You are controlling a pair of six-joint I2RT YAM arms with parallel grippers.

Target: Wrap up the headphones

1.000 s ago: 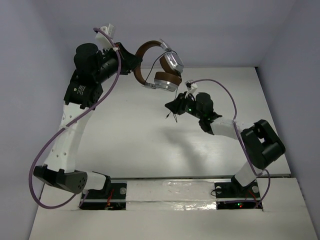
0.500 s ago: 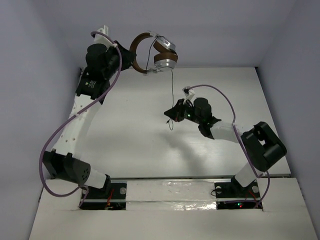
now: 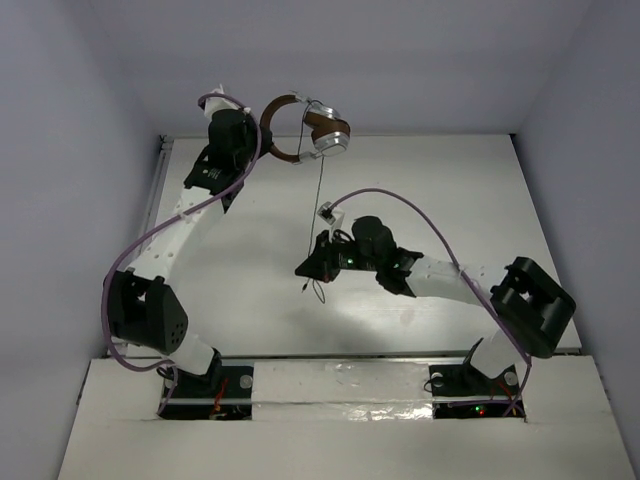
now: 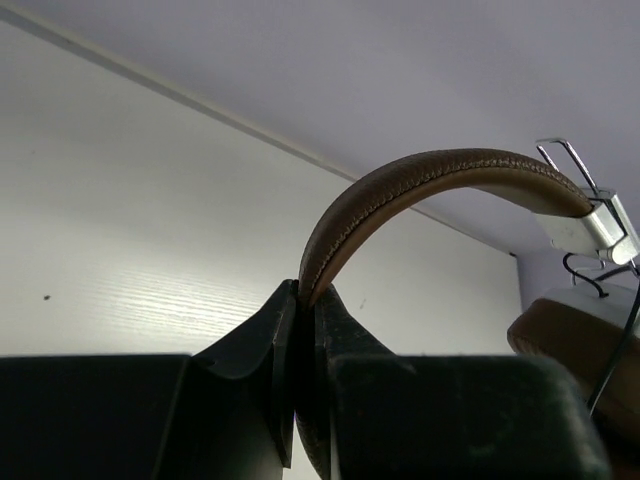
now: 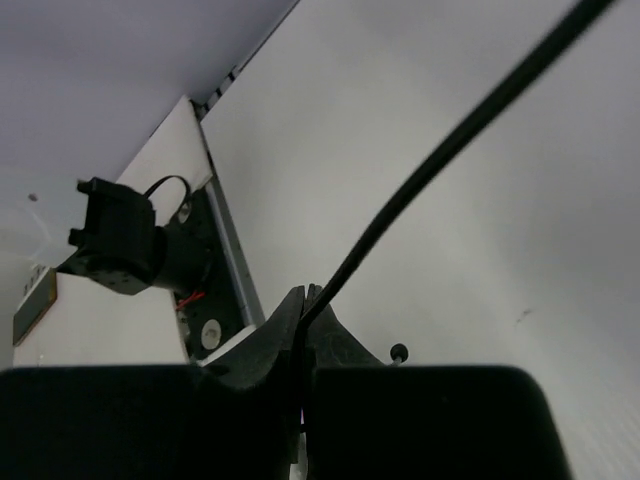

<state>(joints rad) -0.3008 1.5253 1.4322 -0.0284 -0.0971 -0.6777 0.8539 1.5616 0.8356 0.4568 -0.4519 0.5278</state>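
Observation:
The headphones (image 3: pixel 305 128) hang in the air over the far edge of the table, their brown headband (image 4: pixel 430 175) pinched between the jaws of my left gripper (image 4: pixel 305 295), which is shut on it. A brown ear pad (image 4: pixel 575 335) and a silver slider (image 4: pixel 590 220) show at the right of the left wrist view. The thin dark cord (image 3: pixel 319 200) runs straight down from the ear cups to my right gripper (image 3: pixel 310 266) over mid-table. That gripper (image 5: pixel 305 300) is shut on the cord (image 5: pixel 450 150). A short loose end (image 3: pixel 317 291) dangles below it.
The white table (image 3: pixel 450 180) has grey walls at the back and sides. Purple arm cables (image 3: pixel 400 195) loop above both arms. A rail (image 5: pixel 228 250) and a black block with red wires (image 5: pixel 120 240) lie past my right gripper, toward the table's left edge.
My right gripper has shut on the cord and moved left and nearer. The left arm has come down lower with the headphones, and the cord now hangs straight between the two grippers.

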